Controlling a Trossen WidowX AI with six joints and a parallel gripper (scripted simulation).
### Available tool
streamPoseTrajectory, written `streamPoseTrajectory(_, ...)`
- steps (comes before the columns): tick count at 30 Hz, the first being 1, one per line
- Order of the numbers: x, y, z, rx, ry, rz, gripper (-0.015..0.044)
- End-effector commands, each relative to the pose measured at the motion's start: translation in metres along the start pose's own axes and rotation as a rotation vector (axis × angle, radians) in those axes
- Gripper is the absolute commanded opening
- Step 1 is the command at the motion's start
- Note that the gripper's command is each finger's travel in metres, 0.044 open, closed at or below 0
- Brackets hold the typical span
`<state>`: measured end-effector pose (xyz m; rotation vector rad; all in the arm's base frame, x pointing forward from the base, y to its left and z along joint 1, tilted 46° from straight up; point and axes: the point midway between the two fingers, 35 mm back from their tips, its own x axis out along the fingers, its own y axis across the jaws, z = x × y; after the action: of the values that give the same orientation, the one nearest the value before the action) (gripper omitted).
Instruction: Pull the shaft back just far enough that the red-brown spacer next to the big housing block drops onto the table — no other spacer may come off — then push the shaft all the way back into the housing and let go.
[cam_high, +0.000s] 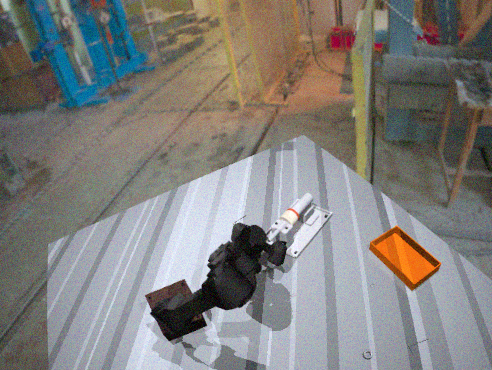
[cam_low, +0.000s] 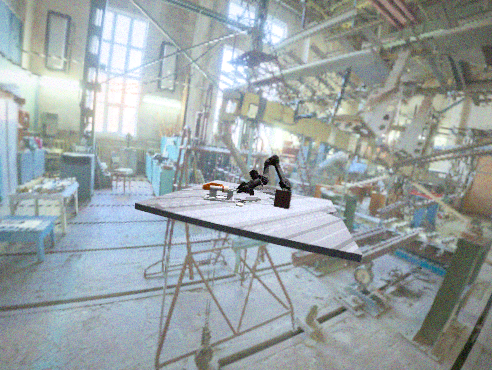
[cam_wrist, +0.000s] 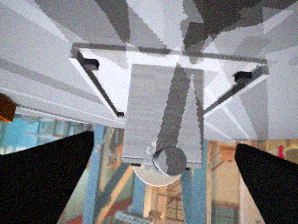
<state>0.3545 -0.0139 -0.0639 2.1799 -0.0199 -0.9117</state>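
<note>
The shaft (cam_wrist: 170, 161) (cam_high: 271, 237) points its free end at my gripper (cam_wrist: 165, 144) (cam_high: 273, 241). My gripper is open and empty; in the wrist view its fingers stand wide on either side of the shaft's line. A grey support block (cam_wrist: 145, 107) (cam_high: 284, 224) surrounds the shaft. Beyond it, a cream spacer (cam_high: 289, 217) (cam_wrist: 149, 179) is on the shaft. A thin red-brown spacer (cam_high: 294, 212) sits between it and the large white housing part (cam_high: 303, 202). The red-brown spacer is hidden in the wrist view. All this stands over a white base plate (cam_high: 299, 246) (cam_wrist: 105, 80).
An orange tray (cam_high: 406, 260) (cam_low: 213, 184) (cam_wrist: 6, 108) stands on the table (cam_high: 345, 300) to the right of the base plate in the top view. A small ring shape (cam_high: 366, 357) shows near that view's bottom edge. The arm's brown base (cam_high: 170, 292) is at the lower left.
</note>
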Motion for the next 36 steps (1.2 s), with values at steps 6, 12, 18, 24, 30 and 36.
streamPoseTrajectory(6, 0.001, 0.0, -0.001, -0.004, 0.005, -0.001, 0.044)
streamPoseTrajectory(12, 0.006, 0.0, -0.002, -0.004, 0.005, -0.001, 0.044)
streamPoseTrajectory(18, 0.015, 0.0, -0.002, -0.004, 0.006, -0.001, 0.044)
streamPoseTrajectory(24, 0.019, 0.0, -0.002, -0.004, 0.006, -0.001, 0.044)
streamPoseTrajectory(30, 0.016, -0.001, 0.001, -0.002, -0.002, -0.002, 0.0335)
streamPoseTrajectory(36, 0.016, -0.001, 0.001, -0.002, -0.002, -0.002, 0.0177)
